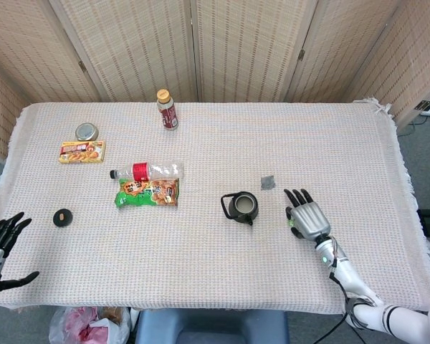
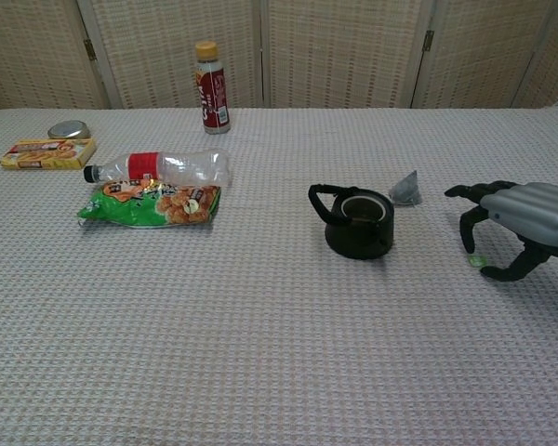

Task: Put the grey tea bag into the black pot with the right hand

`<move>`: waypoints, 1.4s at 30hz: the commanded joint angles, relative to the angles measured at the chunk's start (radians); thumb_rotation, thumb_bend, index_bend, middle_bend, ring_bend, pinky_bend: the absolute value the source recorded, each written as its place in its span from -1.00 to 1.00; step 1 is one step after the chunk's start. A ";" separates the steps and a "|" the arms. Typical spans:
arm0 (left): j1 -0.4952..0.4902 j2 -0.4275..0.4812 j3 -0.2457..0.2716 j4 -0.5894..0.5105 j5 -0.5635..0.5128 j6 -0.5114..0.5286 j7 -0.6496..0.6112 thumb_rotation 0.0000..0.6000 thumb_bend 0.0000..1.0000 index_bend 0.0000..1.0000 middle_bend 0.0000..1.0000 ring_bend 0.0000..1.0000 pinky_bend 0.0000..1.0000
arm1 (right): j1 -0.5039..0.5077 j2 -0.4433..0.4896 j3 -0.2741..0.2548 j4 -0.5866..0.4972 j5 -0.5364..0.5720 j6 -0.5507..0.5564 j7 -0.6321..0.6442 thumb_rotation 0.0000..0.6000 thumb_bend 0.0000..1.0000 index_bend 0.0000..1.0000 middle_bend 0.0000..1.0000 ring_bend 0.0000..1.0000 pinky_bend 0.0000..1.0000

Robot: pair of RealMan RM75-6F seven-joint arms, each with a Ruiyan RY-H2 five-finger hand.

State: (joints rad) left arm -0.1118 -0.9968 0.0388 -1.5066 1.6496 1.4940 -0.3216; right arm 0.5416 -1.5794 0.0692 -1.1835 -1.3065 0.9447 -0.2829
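The grey tea bag (image 1: 268, 182) (image 2: 406, 189) lies on the cloth just right of and behind the black pot (image 1: 241, 207) (image 2: 358, 222), which stands open-topped with its handle to the left. My right hand (image 1: 307, 218) (image 2: 513, 220) is right of the pot with fingers spread and curved down, holding nothing. Its thumb and index fingertips are down at the cloth, on either side of a small green tag (image 2: 475, 261). My left hand (image 1: 0, 246) is held open above the table's near left corner, seen only in the head view.
A clear plastic bottle (image 1: 147, 172) lies on its side above a green snack bag (image 1: 147, 193). A brown bottle (image 1: 167, 109) stands at the back. A yellow box (image 1: 82, 152), a metal lid (image 1: 87, 131) and a small dark disc (image 1: 61, 217) sit at the left.
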 commanded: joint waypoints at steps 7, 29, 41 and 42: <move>-0.003 0.002 0.003 0.015 0.004 0.004 -0.029 1.00 -0.66 -1.00 -1.00 -1.00 -0.99 | 0.010 -0.013 0.010 0.017 0.014 -0.013 0.001 1.00 -0.48 0.01 -1.00 -1.00 -1.00; -0.007 -0.002 0.001 0.022 -0.008 -0.001 -0.030 1.00 -0.66 -1.00 -1.00 -1.00 -0.99 | 0.015 0.002 0.019 -0.001 0.032 -0.011 0.000 1.00 -0.41 0.20 -0.99 -1.00 -1.00; -0.006 -0.002 0.002 0.022 -0.005 0.005 -0.032 1.00 -0.66 -1.00 -1.00 -1.00 -0.99 | -0.005 0.055 0.044 -0.096 -0.003 0.097 0.001 1.00 -0.41 0.23 -0.95 -1.00 -1.00; -0.006 -0.002 0.002 0.021 -0.005 0.005 -0.032 1.00 -0.66 -1.00 -1.00 -1.00 -0.99 | -0.005 0.067 0.047 -0.115 -0.009 0.106 0.002 1.00 -0.42 0.23 -0.95 -1.00 -1.00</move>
State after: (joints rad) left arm -0.1180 -0.9990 0.0408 -1.4853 1.6443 1.4991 -0.3540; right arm 0.5397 -1.5304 0.1088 -1.2733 -1.3033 1.0311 -0.2813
